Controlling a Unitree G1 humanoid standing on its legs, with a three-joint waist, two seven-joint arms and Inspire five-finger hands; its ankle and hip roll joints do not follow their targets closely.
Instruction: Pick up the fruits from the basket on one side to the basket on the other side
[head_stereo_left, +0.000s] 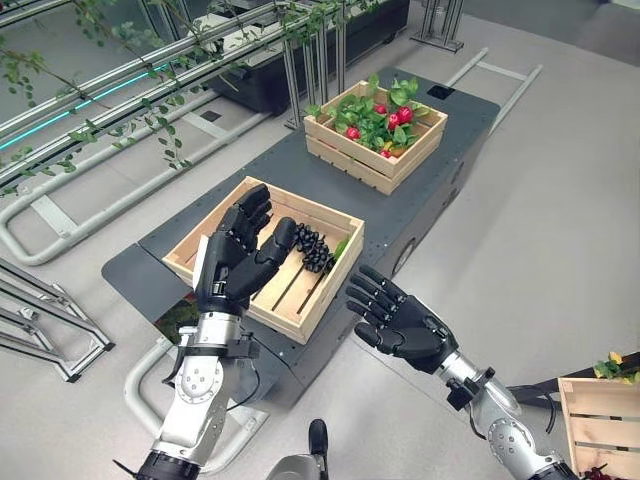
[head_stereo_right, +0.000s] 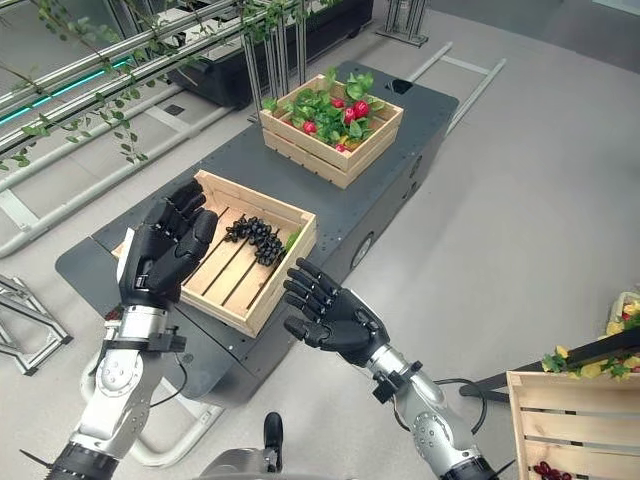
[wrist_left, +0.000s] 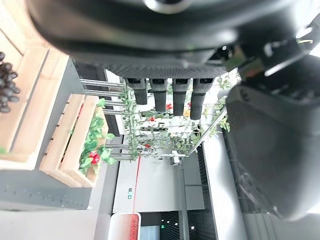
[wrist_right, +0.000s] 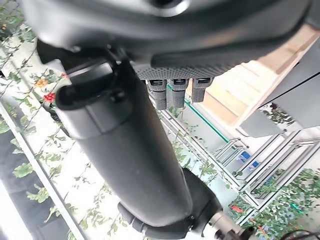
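A near wooden crate (head_stereo_left: 305, 305) on the dark platform holds a bunch of dark grapes (head_stereo_left: 312, 247) in its right part. A far wooden crate (head_stereo_left: 375, 155) is filled with green leaves and red fruits (head_stereo_left: 398, 117). My left hand (head_stereo_left: 238, 255) hovers open over the near crate's left half, palm turned toward the grapes, holding nothing. My right hand (head_stereo_left: 400, 322) is open in the air just off the platform's near right edge, below and right of the near crate, and is empty. The left wrist view shows the grapes (wrist_left: 6, 77) and the far crate (wrist_left: 75, 145).
The dark grey platform (head_stereo_left: 250, 185) carries both crates. Metal rails with hanging vines (head_stereo_left: 120, 90) run along the left. Another wooden crate with fruit (head_stereo_right: 575, 425) stands at the lower right on the floor. Metal frames (head_stereo_left: 40, 320) lie at the left.
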